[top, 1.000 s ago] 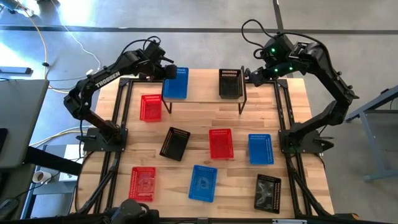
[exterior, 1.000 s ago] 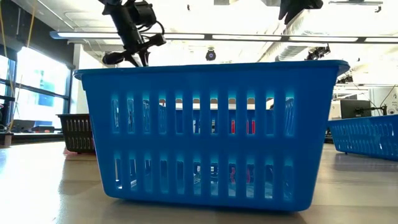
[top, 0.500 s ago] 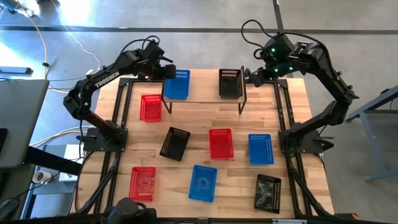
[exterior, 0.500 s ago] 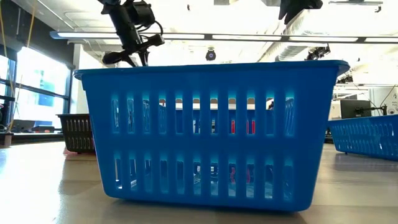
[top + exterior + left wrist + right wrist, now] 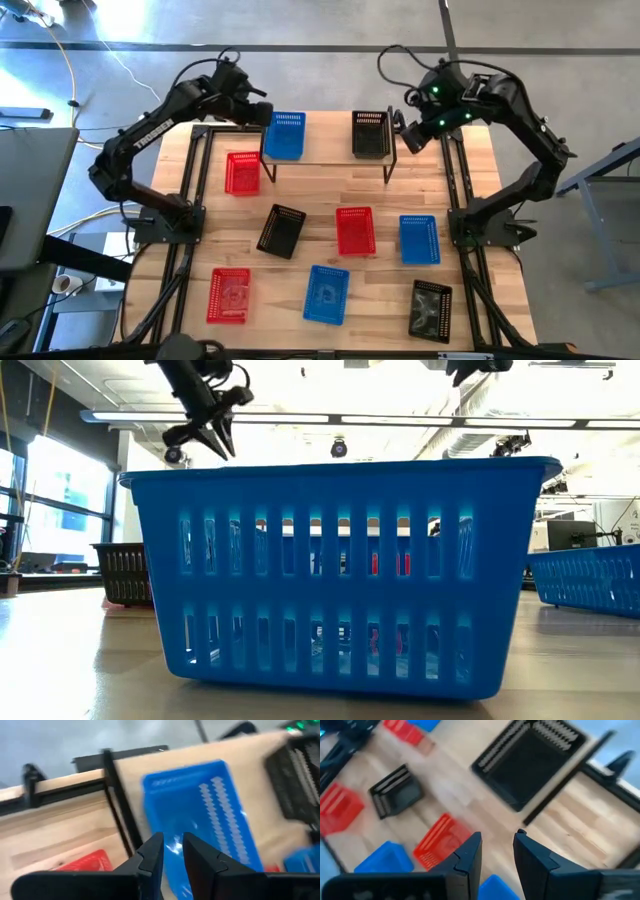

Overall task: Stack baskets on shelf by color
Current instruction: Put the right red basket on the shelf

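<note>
The shelf [image 5: 325,140] stands at the table's far edge. A blue basket [image 5: 285,135] sits on its left end and a black basket [image 5: 370,133] on its right end. My left gripper [image 5: 266,117] hovers open just off the blue basket's far-left corner, and the basket [image 5: 200,815] lies beyond its fingertips [image 5: 172,840]. In the low view the left gripper [image 5: 215,440] hangs high. My right gripper [image 5: 403,128] is open beside the black basket's right side, with that basket [image 5: 535,760] ahead of its fingers [image 5: 497,837].
Loose baskets lie on the tabletop: red [image 5: 242,172], black [image 5: 281,230], red [image 5: 354,230], blue [image 5: 418,238], red [image 5: 229,295], blue [image 5: 326,294], black [image 5: 430,310]. A blue basket [image 5: 340,575] fills the low view. The shelf's middle is bare wood.
My left gripper has risen and drawn back from the blue basket's left edge toward the table's far-left corner. The blue basket stays on the shelf. My right arm has swung slightly toward the table's near edge, by the black basket.
</note>
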